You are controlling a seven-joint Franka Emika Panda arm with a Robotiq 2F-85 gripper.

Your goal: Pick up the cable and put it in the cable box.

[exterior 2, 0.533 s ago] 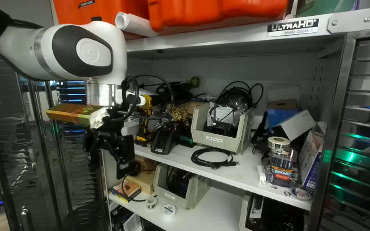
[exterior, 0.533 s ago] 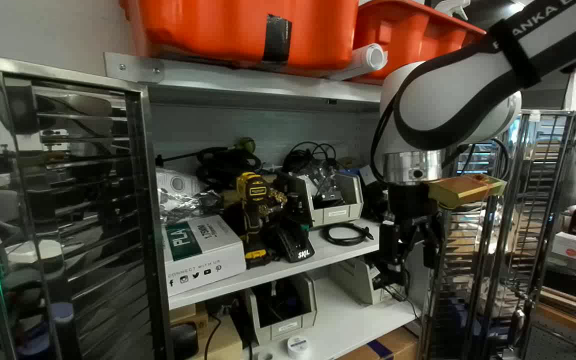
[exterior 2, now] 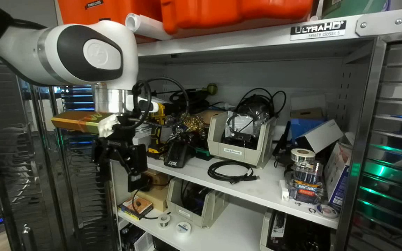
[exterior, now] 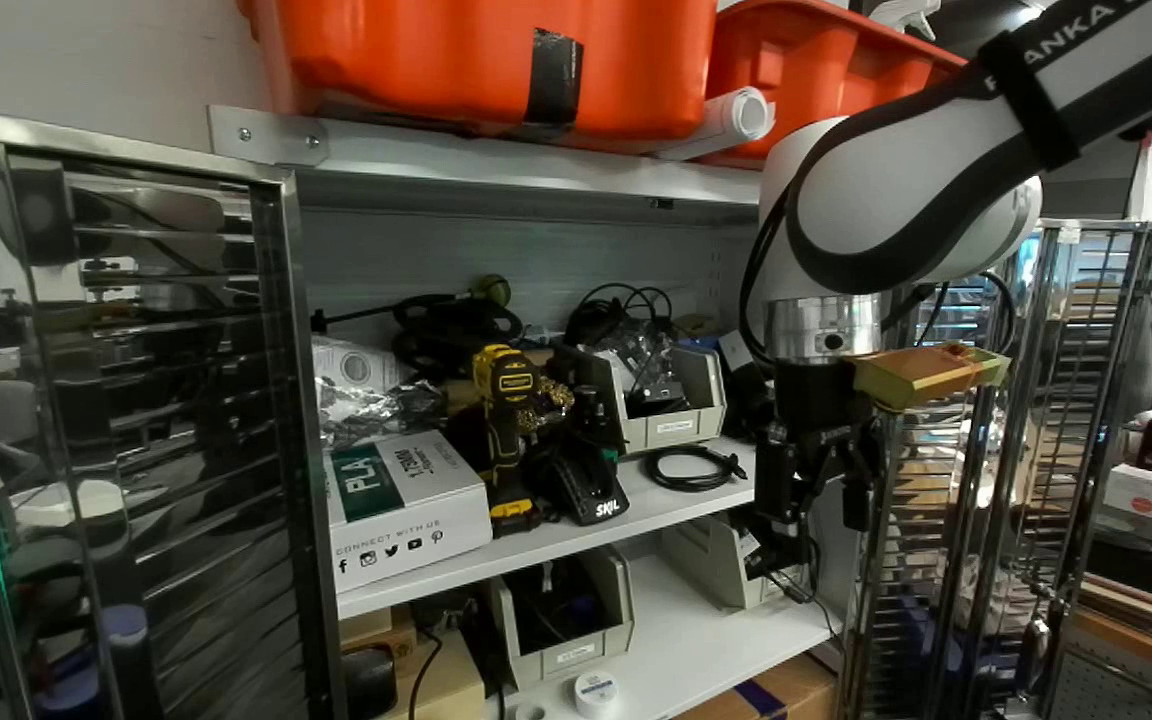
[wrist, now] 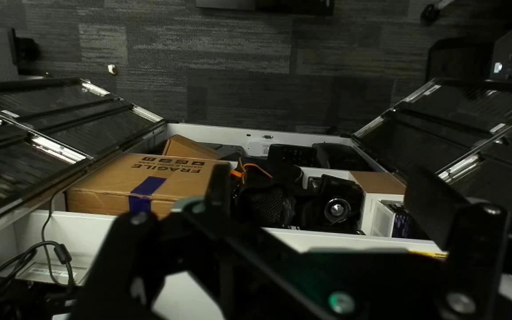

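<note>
Black, the gripper (wrist: 322,189) hangs outside the front edge of the white shelf (exterior 2: 265,191), its fingers (wrist: 219,189) spread wide in the wrist view. Beyond that edge, in both exterior views, the cable (exterior 2: 234,179) lies coiled flat on the shelf; just behind it, farther toward the back edge, stands the grey bin (exterior 2: 246,158), with a clear bag (exterior: 648,362) in it.

I count one loose coiled cable (exterior 2: 235,179), one drill (exterior: 504,440), two orange tubs (exterior: 416,60) and apparently three grey bins (exterior 2: 234,157).
</note>
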